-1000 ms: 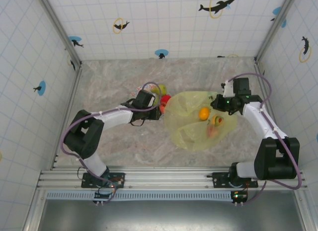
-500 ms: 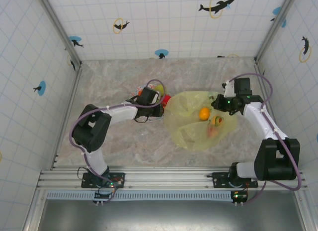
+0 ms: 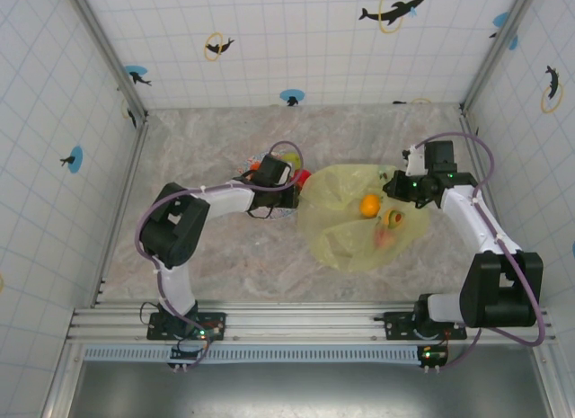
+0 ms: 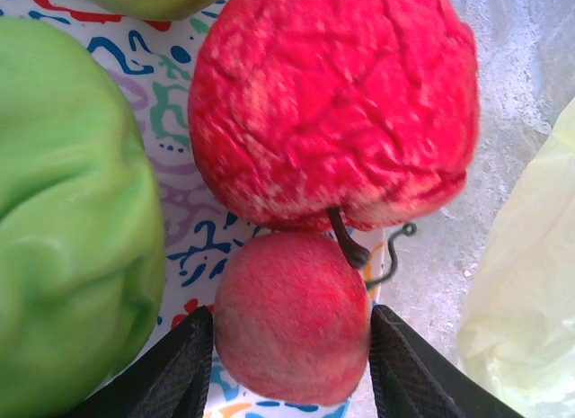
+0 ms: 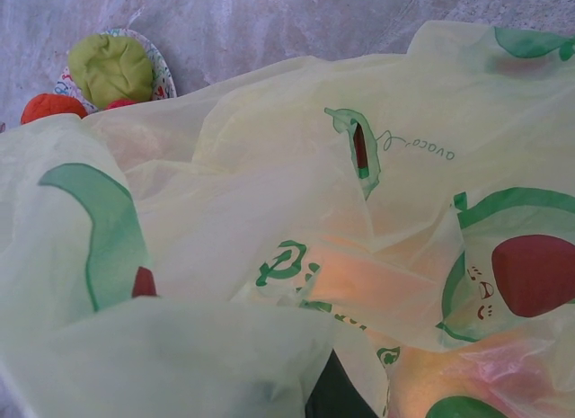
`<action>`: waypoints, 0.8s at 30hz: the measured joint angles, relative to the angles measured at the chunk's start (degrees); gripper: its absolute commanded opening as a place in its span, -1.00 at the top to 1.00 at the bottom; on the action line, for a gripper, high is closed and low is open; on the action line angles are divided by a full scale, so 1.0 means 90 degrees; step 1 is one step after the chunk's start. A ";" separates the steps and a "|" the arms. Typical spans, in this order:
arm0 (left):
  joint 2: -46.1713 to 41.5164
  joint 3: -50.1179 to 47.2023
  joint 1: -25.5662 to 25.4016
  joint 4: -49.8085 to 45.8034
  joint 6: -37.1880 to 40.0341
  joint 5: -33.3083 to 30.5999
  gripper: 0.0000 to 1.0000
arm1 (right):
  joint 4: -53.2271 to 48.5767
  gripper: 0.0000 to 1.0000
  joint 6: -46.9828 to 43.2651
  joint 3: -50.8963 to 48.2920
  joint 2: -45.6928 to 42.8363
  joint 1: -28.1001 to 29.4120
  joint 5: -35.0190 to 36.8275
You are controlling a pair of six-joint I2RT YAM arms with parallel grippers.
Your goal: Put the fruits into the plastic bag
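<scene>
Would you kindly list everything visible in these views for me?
Plastic bag: one, translucent yellow-green, right of centre.
Fruits in bag: about three, orange and reddish.
Plate: one, multicoloured, left of bag.
Red apple: one, on plate.
Small red fruit: one, plate edge.
Green fruits: two, on plate.
Table: one, grey marbled.
Left gripper: one, black, fingers flanking small red fruit.
Right gripper: one, black, at bag's right edge.

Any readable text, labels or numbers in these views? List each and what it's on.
"avoca": cursive print on the plastic bag, upside down in the right wrist view; any letters after that are unreadable.
Squiggles on the plate: coloured pattern, no letters.
No other text legible.
</scene>
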 measured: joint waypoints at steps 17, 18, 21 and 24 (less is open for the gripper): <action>-0.0039 -0.0146 0.0000 0.0107 -0.0109 -0.0007 0.25 | 0.0002 1.00 0.0002 0.0000 -0.0017 0.0000 -0.0024; -0.0172 -0.0306 0.0000 0.0119 -0.0112 -0.0024 0.25 | -0.0002 1.00 0.0002 0.0000 -0.0017 0.0000 -0.0029; -0.0763 -0.0867 0.0000 0.0100 -0.0114 -0.0107 0.25 | 0.0000 1.00 0.0002 0.0000 -0.0019 -0.0002 -0.0041; -0.1547 -0.1406 -0.0007 0.0002 -0.0119 -0.0199 0.25 | 0.0000 1.00 0.0002 0.0000 -0.0017 0.0000 -0.0058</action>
